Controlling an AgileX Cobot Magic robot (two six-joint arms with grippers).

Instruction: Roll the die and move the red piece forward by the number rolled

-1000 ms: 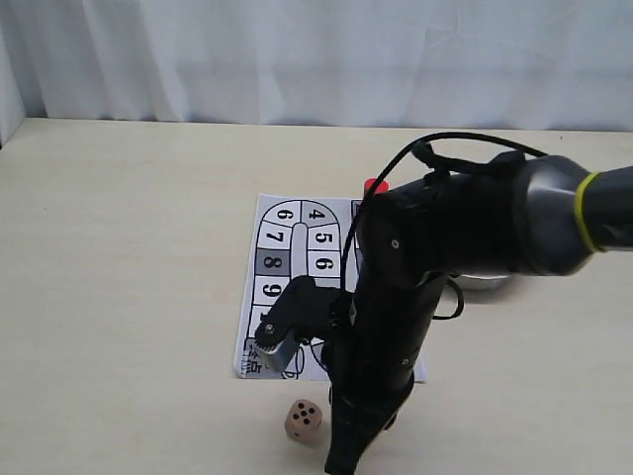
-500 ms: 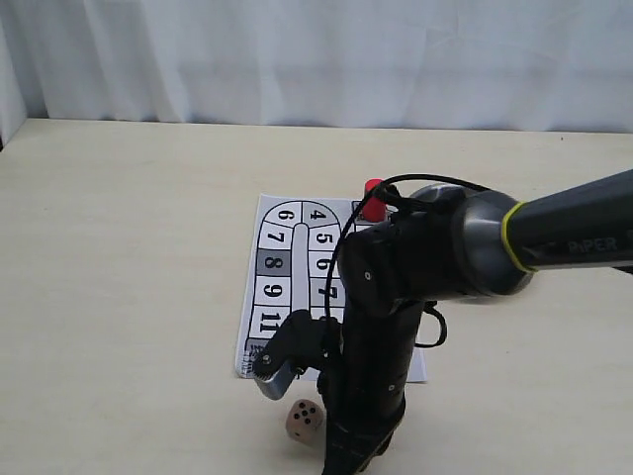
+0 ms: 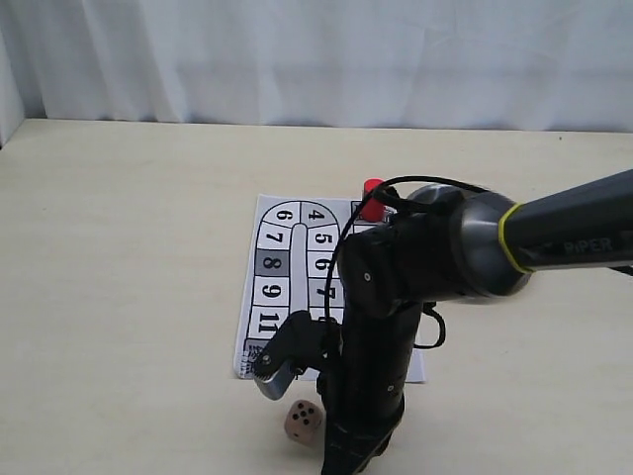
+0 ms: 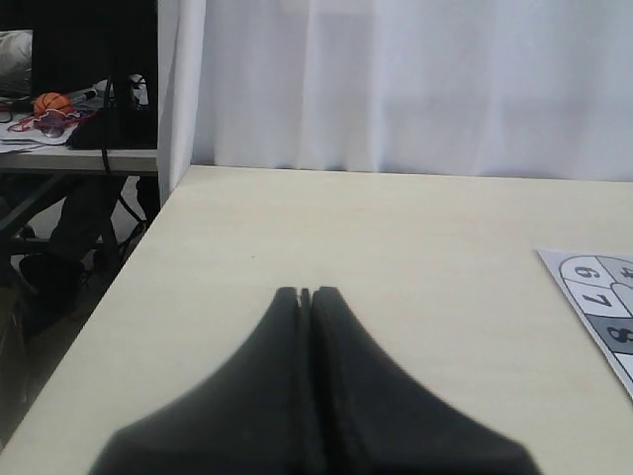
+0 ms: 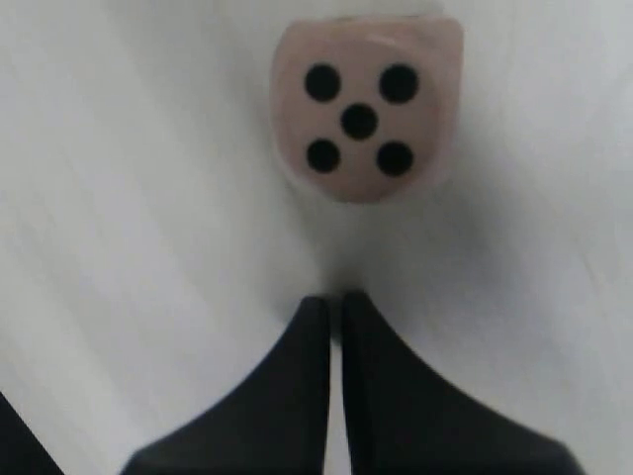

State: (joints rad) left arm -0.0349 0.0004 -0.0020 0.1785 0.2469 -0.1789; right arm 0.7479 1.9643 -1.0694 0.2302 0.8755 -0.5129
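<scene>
The die lies on the table near the front edge, just off the board's front edge, and shows five dark pips. My right gripper is shut and empty, its tips a short way from the die without touching it. The right arm reaches down over the board and hides its right half. The red piece stands at the board's far right corner, partly behind the arm's cable. My left gripper is shut and empty above bare table, out of the exterior view.
The numbered paper board lies mid-table; its corner shows in the left wrist view. A white curtain hangs behind the table. The table's left edge drops off toward a cluttered desk.
Since a second ago the right arm has dropped lower and closer to the die, uncovering more of the red piece. In the last half second almost nothing moved.
</scene>
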